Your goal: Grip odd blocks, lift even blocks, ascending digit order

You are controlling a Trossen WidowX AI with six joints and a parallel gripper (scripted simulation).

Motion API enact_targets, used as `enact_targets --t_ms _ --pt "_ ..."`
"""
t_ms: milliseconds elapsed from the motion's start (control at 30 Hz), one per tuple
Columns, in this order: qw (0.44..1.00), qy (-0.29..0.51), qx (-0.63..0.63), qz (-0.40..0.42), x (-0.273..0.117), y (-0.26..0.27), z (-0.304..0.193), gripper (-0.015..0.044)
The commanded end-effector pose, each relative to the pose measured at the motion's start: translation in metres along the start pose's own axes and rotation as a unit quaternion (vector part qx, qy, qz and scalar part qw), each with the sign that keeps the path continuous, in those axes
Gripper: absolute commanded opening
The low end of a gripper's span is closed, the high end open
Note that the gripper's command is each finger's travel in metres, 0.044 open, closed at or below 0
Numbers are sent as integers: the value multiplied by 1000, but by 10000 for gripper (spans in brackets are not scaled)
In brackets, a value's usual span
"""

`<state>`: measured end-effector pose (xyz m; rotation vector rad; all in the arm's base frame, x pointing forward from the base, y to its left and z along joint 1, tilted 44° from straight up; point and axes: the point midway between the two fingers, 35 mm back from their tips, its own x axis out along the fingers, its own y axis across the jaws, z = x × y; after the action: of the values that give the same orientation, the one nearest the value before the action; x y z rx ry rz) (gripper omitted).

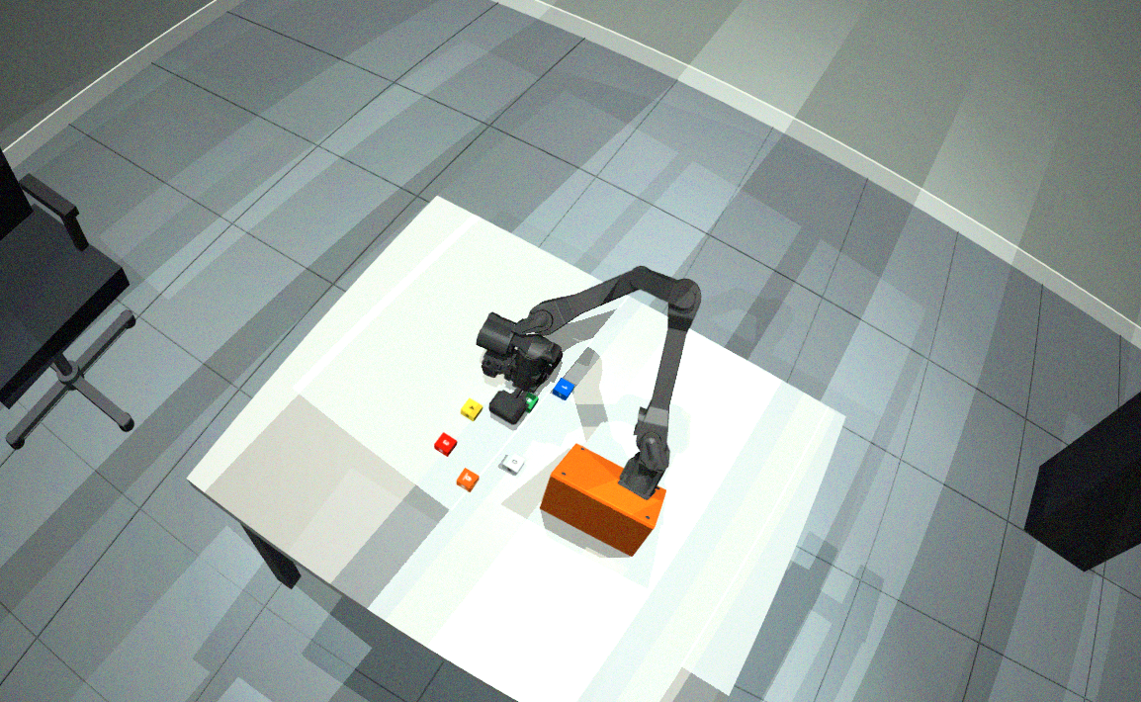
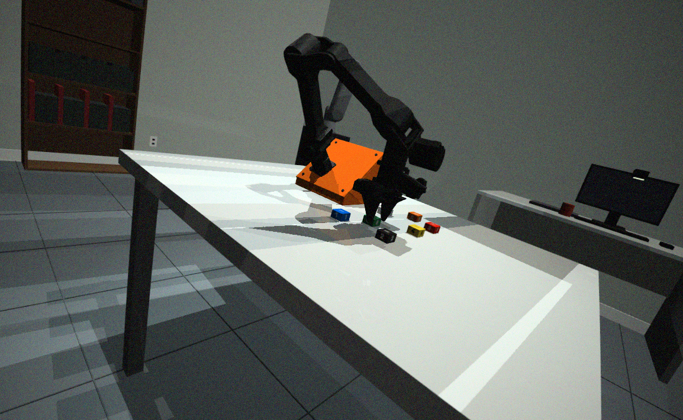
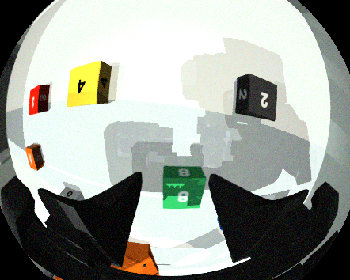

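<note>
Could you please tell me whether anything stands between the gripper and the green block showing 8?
Nothing visible does: the green block shows between the open tool's fingertips in the wrist view, and no other block lies in that gap.

The white table point(image 1: 365, 313) point(image 2: 333, 281) point(image 3: 154, 43) seemingly bears the green block point(image 1: 531, 401) point(image 3: 183, 187). Near it lie a blue block point(image 1: 563, 388) point(image 2: 341, 214), black block point(image 2: 386, 235) point(image 3: 256, 97) and yellow block point(image 1: 471, 409) point(image 2: 415, 231) point(image 3: 87, 85); farther off, a white block point(image 1: 511, 464) point(image 3: 71, 192), red block point(image 1: 445, 444) point(image 2: 431, 228) point(image 3: 39, 100), orange block point(image 1: 467, 479) point(image 2: 414, 216) point(image 3: 35, 157) and orange base point(image 1: 592, 506) point(image 2: 351, 164) point(image 3: 138, 266).
</note>
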<state>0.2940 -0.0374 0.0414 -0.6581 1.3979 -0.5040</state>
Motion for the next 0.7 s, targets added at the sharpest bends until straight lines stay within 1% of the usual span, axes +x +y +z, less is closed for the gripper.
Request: enact_targets --t_ms 0,33,667 --pt "1000 1 -4 -3 1 0 0 138" --pt "1000 1 -4 -3 1 0 0 120" --pt "1000 1 -4 -2 -2 0 0 120"
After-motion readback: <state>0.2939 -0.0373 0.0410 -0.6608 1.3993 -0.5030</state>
